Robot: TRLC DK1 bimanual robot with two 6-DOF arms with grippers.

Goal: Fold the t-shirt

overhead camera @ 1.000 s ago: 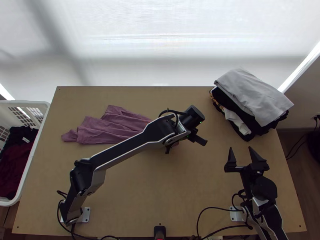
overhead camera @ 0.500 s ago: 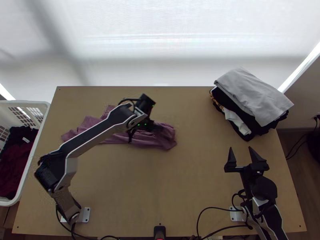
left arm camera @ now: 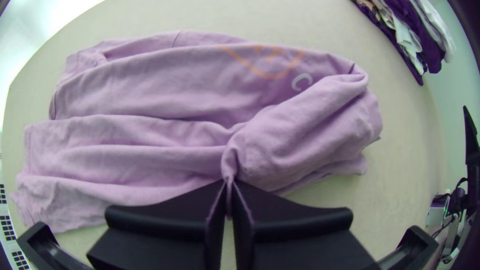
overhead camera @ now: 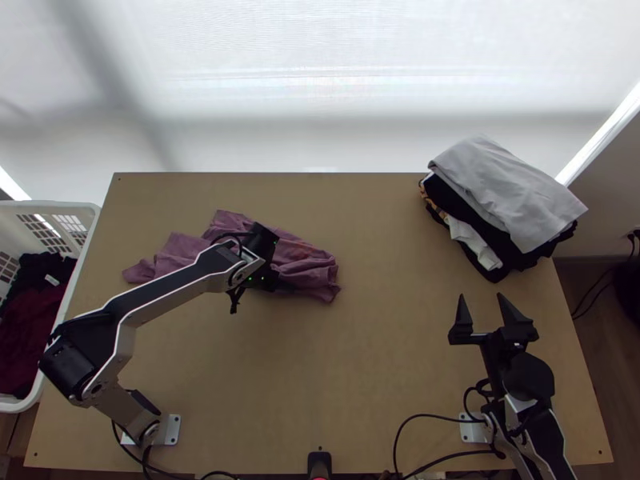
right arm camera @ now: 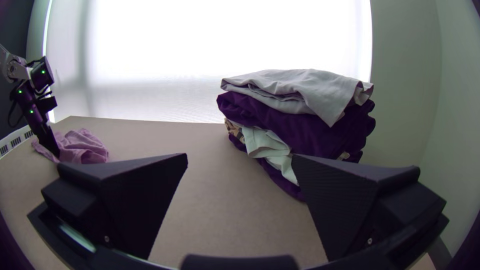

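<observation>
My left gripper (overhead camera: 254, 282) is low over the near side of the pink t-shirt (overhead camera: 300, 260), which lies bunched on the table's left half. In the left wrist view, the left gripper (left arm camera: 229, 187) is shut on a pinched ridge at the edge of the t-shirt (left arm camera: 165, 90); one end is turned over beside the pinch, and part of a print shows. My right gripper (overhead camera: 482, 308) stands open with nothing between its fingers, well to the right of the shirt. The right gripper (right arm camera: 240, 160) also has its fingers wide apart in the right wrist view.
A stack of folded clothes (overhead camera: 508, 200) sits at the table's far right corner, light grey on top. A white basket (overhead camera: 68, 312) with dark and red clothes stands along the left edge. Bare wood (overhead camera: 336, 376) lies between the arms, with cables near the right base.
The left arm has swung back leftward from the middle, and its gripper is now shut on the cloth. The shirt's right end has shifted slightly left since half a second ago. The right arm has stayed still.
</observation>
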